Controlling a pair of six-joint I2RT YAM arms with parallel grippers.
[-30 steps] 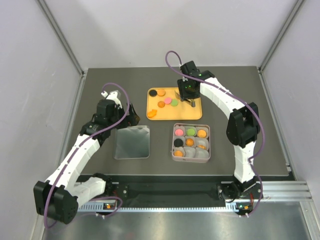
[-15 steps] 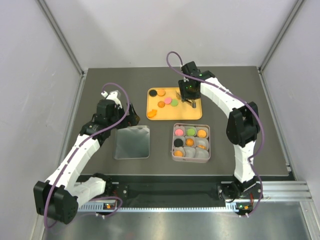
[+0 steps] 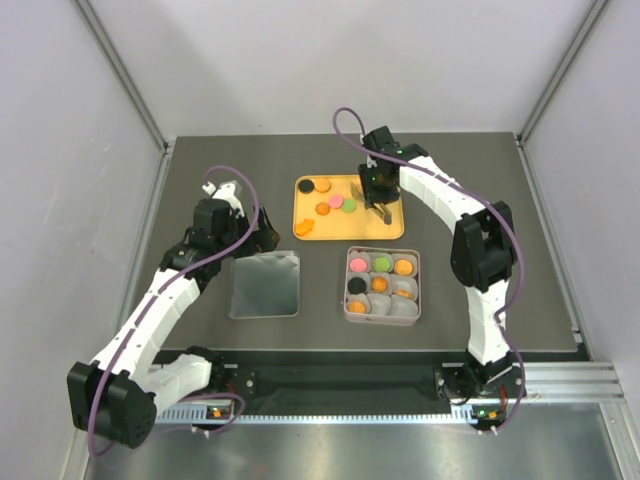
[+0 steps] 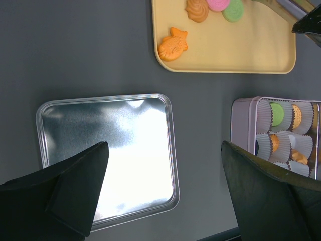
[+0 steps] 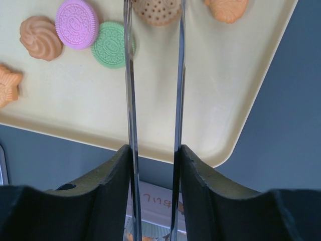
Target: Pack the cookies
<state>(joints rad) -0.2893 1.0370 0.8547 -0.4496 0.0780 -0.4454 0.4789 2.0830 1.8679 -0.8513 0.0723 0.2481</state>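
A dark table [image 3: 500, 200] carries everything. The left arm [image 3: 160, 300] reaches in from the near left corner. The right arm [image 3: 470, 250] bends round from the near right and comes down over the tray's right half.

A silver lid [image 3: 265, 285] lies flat left of centre. The yellow tray [image 3: 350, 228] sits behind and to the right of it, apart from it. A square tin [image 3: 382, 320] with pale paper cups [image 4: 264, 145] lies in front of the tray, right of the lid, touching neither.

The left gripper [image 4: 163, 150] hangs by the lid's far edge, fingers spread wide with nothing between them. The right gripper [image 5: 154, 155] is pressed onto metal tongs [image 5: 130, 100], one blade against each finger. The blades run almost parallel, a narrow gap between them, down to the tray.

The cookies [image 3: 350, 205] are split between tray and tin. On the tray, a dotted cookie [image 5: 156, 11] sits between the tong tips; whether the blades touch it I cannot tell. Left of the blades lie a green cookie [image 5: 111, 44], a pink cookie [image 5: 75, 24] overlapping its edge, and a swirl cookie [image 5: 41, 37]. A fish cookie [image 4: 173, 44] lies by the tray's near left corner, and a black cookie [image 3: 307, 185] by its far left corner. In the tin, seven cups each hold one cookie: pink, green and orange along the far row, black and two orange in the middle, one orange at near left.
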